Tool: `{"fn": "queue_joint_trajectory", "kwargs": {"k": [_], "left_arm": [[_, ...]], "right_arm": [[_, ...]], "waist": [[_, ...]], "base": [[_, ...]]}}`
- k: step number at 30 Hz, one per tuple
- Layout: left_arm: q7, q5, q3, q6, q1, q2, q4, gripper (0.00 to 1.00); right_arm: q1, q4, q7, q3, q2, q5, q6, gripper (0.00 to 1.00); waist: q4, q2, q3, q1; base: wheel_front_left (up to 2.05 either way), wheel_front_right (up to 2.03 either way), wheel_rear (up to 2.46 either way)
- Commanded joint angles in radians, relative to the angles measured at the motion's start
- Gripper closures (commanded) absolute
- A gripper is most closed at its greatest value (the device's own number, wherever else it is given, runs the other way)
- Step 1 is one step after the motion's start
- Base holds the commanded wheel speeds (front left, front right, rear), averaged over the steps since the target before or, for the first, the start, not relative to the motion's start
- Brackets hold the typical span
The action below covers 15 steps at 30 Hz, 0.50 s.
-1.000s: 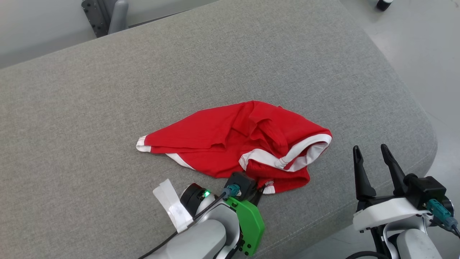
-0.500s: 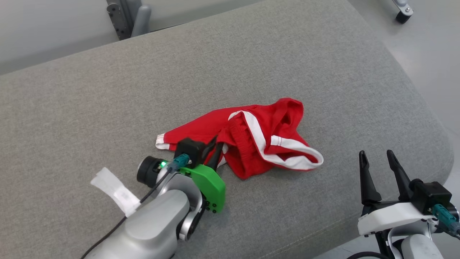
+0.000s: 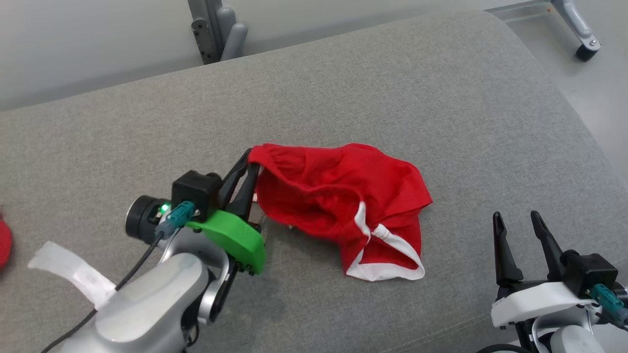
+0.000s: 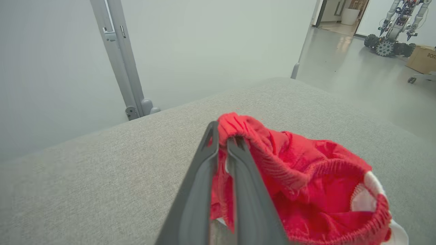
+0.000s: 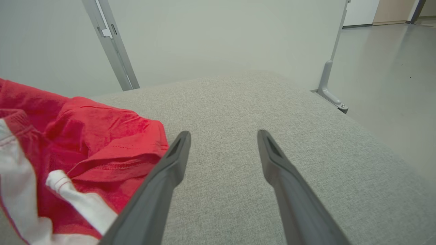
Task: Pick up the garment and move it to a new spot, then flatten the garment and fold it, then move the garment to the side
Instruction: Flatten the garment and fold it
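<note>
Two jaw sets, we noted: left jaws pinched elastic edge of red garment, edge raised off grey cushion, rest draped mid-cushion; we judged grip suited dragging to new spot. Right jaws stood spread, empty, nearby.

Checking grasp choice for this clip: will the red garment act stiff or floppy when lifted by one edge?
Likely floppy: the red garment sags from the left gripper, shut on its gathered edge. Probably light, since that narrow pinch lifts one end. Its far end lies on the grey cushion, so it may drag.
</note>
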<state>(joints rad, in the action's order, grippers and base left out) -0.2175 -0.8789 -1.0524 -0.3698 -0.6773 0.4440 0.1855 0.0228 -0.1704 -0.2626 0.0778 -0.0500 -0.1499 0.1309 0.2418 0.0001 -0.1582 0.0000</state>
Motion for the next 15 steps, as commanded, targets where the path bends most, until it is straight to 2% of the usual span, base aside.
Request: {"fn": "queue_joint_trajectory", "kwargs": {"k": [1, 5, 8, 11, 15], "left_arm": [[0.014, -0.017, 0.011, -0.017, 0.025, 0.035, -0.015, 1.00], [0.056, -0.062, 0.038, -0.047, 0.076, 0.109, -0.027, 1.00], [0.063, -0.100, 0.061, -0.052, 0.107, 0.145, -0.012, 1.00], [0.064, -0.122, 0.075, -0.045, 0.123, 0.160, 0.040, 1.00], [0.056, -0.152, 0.086, -0.023, 0.134, 0.135, 0.122, 1.00]], "right_arm": [[-0.012, 0.001, -0.003, -0.001, -0.002, 0.006, 0.000, 0.00], [-0.013, 0.002, -0.003, -0.004, -0.002, 0.010, 0.000, 0.00], [-0.016, 0.005, -0.003, 0.000, -0.001, 0.015, 0.000, 0.00], [-0.010, 0.003, -0.003, -0.003, -0.001, 0.014, 0.000, 0.00], [0.003, 0.002, -0.003, -0.006, -0.002, 0.012, 0.000, 0.00]], "waist": [[-0.009, -0.0001, 0.008, 0.0000], [-0.014, -0.0001, 0.010, 0.0000], [-0.024, -0.0001, 0.006, 0.0000], [-0.033, -0.0001, 0.000, 0.0000], [-0.040, -0.0001, -0.007, 0.0000]], "base": [[0.00, 0.00, 0.00], [0.00, 0.00, 0.00], [0.00, 0.00, 0.00], [0.00, 0.00, 0.00], [0.00, 0.00, 0.00]]}}
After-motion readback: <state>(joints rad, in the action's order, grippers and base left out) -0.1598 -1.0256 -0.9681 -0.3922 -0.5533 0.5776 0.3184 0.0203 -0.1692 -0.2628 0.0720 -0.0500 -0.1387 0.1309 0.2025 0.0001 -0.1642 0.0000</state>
